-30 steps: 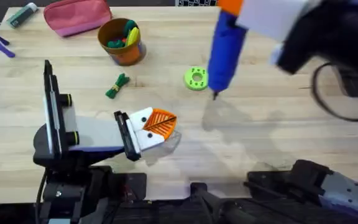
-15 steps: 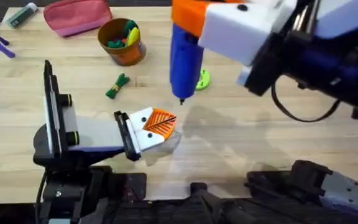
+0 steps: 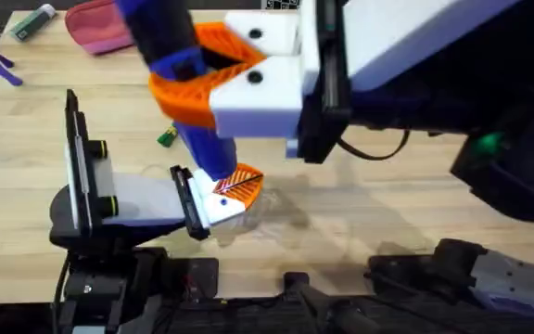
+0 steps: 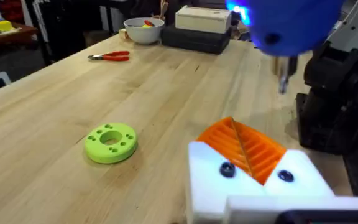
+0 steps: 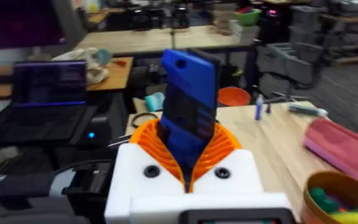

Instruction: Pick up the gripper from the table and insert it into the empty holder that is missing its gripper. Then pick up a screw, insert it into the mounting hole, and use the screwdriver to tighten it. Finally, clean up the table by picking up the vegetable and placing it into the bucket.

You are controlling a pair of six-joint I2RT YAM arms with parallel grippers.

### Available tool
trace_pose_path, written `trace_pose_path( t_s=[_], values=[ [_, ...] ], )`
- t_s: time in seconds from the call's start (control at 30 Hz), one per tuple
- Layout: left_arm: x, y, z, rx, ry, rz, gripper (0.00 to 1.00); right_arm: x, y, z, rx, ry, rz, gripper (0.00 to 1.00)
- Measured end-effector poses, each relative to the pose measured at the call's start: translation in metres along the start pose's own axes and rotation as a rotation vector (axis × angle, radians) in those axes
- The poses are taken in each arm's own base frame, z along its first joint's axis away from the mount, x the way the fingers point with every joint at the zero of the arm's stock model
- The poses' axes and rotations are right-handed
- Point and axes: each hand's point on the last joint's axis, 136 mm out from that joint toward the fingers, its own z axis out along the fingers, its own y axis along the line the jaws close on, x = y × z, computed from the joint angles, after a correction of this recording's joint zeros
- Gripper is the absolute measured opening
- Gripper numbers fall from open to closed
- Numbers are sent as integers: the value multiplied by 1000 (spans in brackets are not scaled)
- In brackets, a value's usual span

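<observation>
My right gripper is shut on the blue screwdriver, its orange ribbed pads clamping the barrel. The screwdriver stands over my left gripper, and its metal tip hangs just above and beyond the orange wedges. The left gripper is shut, with its orange gripper wedge seated in the white holder. Two dark screw heads show in the white face. One end of the green vegetable peeks out beside the right arm. The bucket holds colourful toys.
A green disc lies on the wood beyond the left gripper. Red pliers, a white bowl and a box sit farther off. A pink pouch and a green marker lie at the table's far left.
The right arm has carried the screwdriver left and nearer, from beside the green disc to right over the left gripper's orange wedge. It now covers the bucket and disc. The left arm stayed put.
</observation>
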Motion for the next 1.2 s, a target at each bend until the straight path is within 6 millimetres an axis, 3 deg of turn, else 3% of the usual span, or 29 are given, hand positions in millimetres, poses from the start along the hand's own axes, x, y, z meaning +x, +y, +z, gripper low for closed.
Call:
trace_pose_path(
  t_s=[0.23,0.47,0.7,0.97,1.2],
  values=[
    [0,0,0,0,0,0,19,-7,28,-1,-167,-37,-106,24],
    [0,0,0,0,0,0,19,-6,38,-3,-228,-44,-189,24],
    [0,0,0,0,0,0,19,-1,34,4,-239,-58,-254,24],
    [0,0,0,0,0,0,19,20,16,27,-238,-55,-216,24],
    [0,0,0,0,0,0,19,15,15,20,-252,-104,-218,24]
  ],
)
